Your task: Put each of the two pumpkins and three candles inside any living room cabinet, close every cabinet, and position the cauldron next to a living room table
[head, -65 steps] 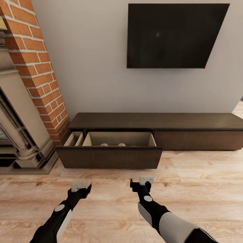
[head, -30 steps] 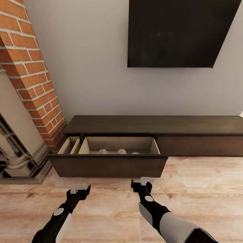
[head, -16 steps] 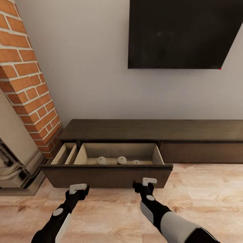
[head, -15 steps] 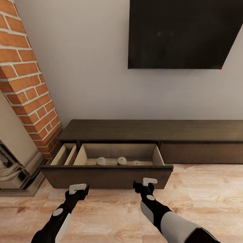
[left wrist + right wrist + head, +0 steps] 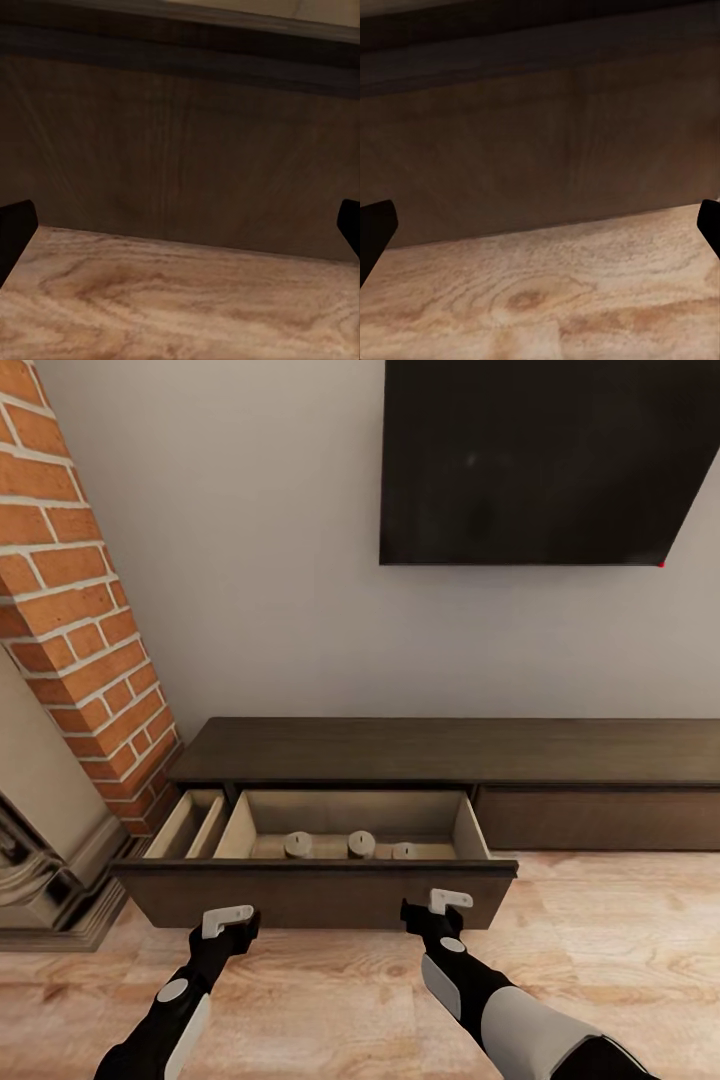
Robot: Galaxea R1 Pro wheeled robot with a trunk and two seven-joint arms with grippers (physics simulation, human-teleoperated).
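Drawer [image 5: 315, 895] of cabinet [image 5: 450, 750] pulled out, front panel facing robot, floor [image 5: 600, 940] of pale wood below. Three candles [image 5: 298, 845] [image 5: 361, 844] [image 5: 404, 851] inside main drawer bay, standing in a row near the front wall, apart from one another; third partly hidden by drawer front. Narrow side bay [image 5: 190, 825] at left of drawer, contents not discernible. Right section of cabinet shut. Dark TV [image 5: 540, 460] on wall above cabinet. Brick column [image 5: 75, 590] and stone fireplace surround [image 5: 45, 860] at left.

Left tool [image 5: 228, 922] low, just in front of drawer front, left part. Fingers [image 5: 15, 232] seen at both edges of left wrist view, set wide, nothing between; drawer front [image 5: 180, 157] and floor [image 5: 180, 300] ahead. Right tool [image 5: 447, 905] just in front of drawer front, right part; contact with panel cannot be told. Fingers [image 5: 375, 229] wide likewise in right wrist view, nothing held; drawer front [image 5: 540, 150] close ahead, floor [image 5: 540, 292] beneath.
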